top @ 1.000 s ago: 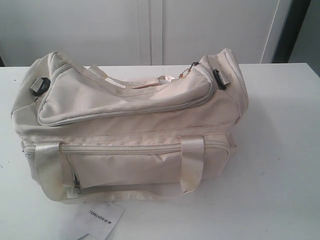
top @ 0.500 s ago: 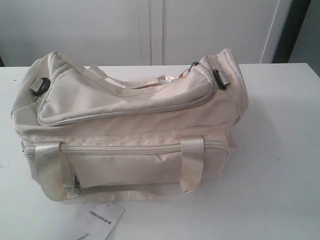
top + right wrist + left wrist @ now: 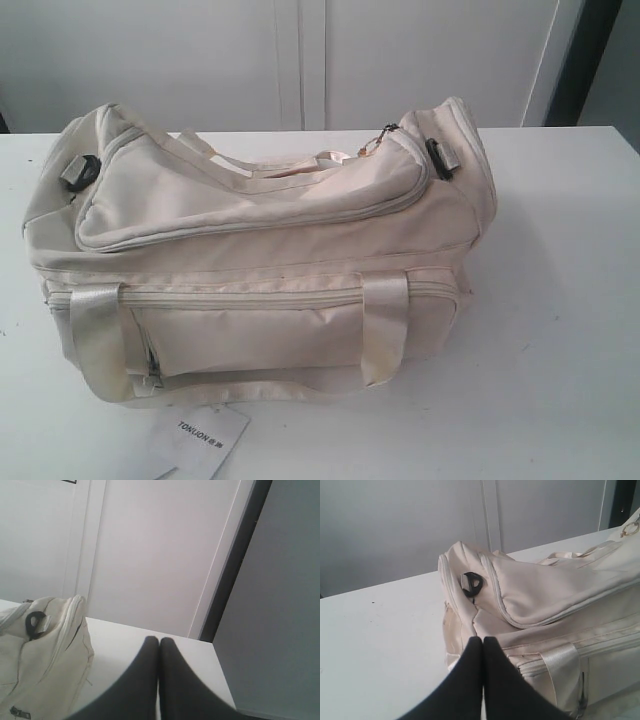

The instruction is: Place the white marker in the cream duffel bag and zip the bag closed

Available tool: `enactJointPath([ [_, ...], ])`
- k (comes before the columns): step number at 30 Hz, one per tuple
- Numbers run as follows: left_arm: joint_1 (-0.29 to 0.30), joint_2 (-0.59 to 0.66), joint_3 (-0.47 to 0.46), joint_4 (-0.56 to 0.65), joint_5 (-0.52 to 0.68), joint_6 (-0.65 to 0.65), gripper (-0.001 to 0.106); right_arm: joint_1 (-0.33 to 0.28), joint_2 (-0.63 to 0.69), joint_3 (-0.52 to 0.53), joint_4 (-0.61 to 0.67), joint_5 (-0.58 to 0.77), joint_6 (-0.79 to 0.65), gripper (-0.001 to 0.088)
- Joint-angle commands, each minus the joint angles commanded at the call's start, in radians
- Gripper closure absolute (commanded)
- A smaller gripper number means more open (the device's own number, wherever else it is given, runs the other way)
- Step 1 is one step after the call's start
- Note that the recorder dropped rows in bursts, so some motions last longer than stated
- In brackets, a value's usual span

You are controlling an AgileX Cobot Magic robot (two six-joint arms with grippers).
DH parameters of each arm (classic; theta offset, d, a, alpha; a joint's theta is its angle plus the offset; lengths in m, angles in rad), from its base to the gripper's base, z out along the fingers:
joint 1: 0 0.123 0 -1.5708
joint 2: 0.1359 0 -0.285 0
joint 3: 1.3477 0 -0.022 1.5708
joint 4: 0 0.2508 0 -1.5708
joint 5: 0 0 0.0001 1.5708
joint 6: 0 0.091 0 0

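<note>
Your cream duffel bag (image 3: 270,250) is sitting on the white tabletop (image 3: 560,330), top flap (image 3: 250,205) lying shut, your left claw (image 3: 482,641) is pointing at one end, pinched closed and empty, your right claw (image 3: 158,641) is resting closed and empty by the other end.

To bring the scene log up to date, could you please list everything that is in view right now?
cream duffel bag: one, cream, middle of the table, top flap down
strap handles: two, shiny cream, one over the front pocket, one lying across the top
end rings: two, black, one at each end of the bag
paper card: one, white with dark print, on the table at the bag's front, partly cut off by the picture edge
table: one, white, under everything
back wall: one, white, panelled, behind the table
white marker: none visible in any view
left hand: one, black, shut, empty, close to one end of the bag
right hand: one, black, shut, empty, near the other end
</note>
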Motion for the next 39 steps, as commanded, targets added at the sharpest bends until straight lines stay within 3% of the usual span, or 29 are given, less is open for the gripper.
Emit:
enactJointPath([
  [12,0.0,0.0,0.0,0.009,0.0,0.0,0.105,0.0,0.0,0.0,0.0,0.0,0.0,0.0868],
  [19,0.0,0.0,0.0,0.125,0.0,-0.17,0.105,0.0,0.0,0.0,0.0,0.0,0.0,0.0868],
  [33,0.0,0.0,0.003,0.131,0.0,-0.173,0.105,0.0,0.0,0.0,0.0,0.0,0.0,0.0868],
  [39,0.0,-0.002,0.063,0.131,-0.053,-0.185,0.105,0.0,0.0,0.0,0.0,0.0,0.0,0.0868],
])
